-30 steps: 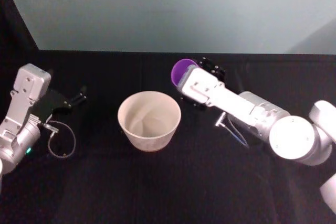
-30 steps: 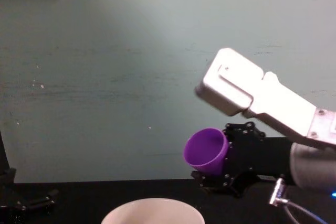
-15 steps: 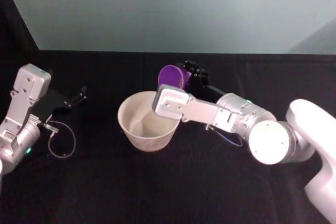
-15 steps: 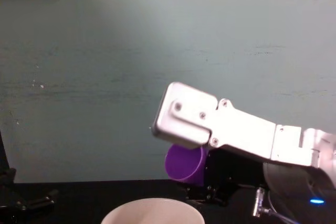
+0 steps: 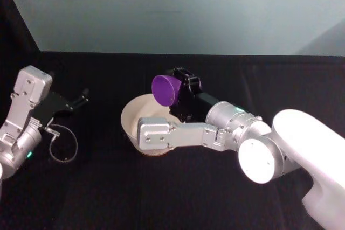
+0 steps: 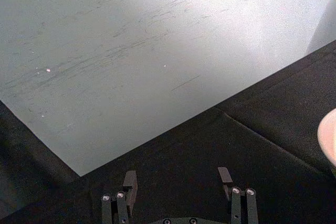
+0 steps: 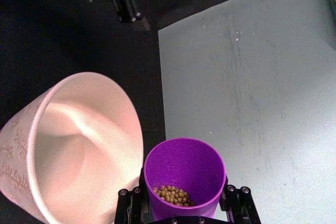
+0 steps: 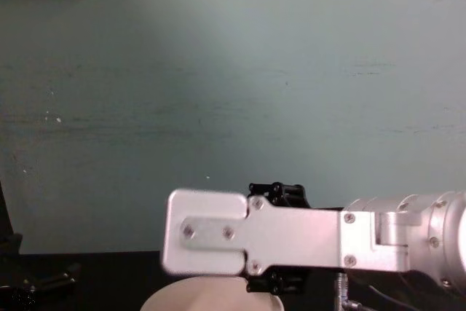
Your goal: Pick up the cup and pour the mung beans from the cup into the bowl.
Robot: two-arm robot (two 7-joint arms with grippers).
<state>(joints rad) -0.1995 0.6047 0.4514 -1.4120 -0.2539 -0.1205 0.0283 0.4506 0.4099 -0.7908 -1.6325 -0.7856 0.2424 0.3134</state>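
In the right gripper [image 7: 184,205], the cup [image 7: 181,167]

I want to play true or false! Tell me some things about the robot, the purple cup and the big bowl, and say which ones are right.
1. The right gripper holds the purple cup. True.
2. The bowl has beans in it. False: it is empty inside, and the mung beans lie in the cup.
3. The left gripper is grabbing the bowl. False: it is open and holds nothing, off at the left, apart from the bowl.
4. The cup is right next to the bowl's rim. True.
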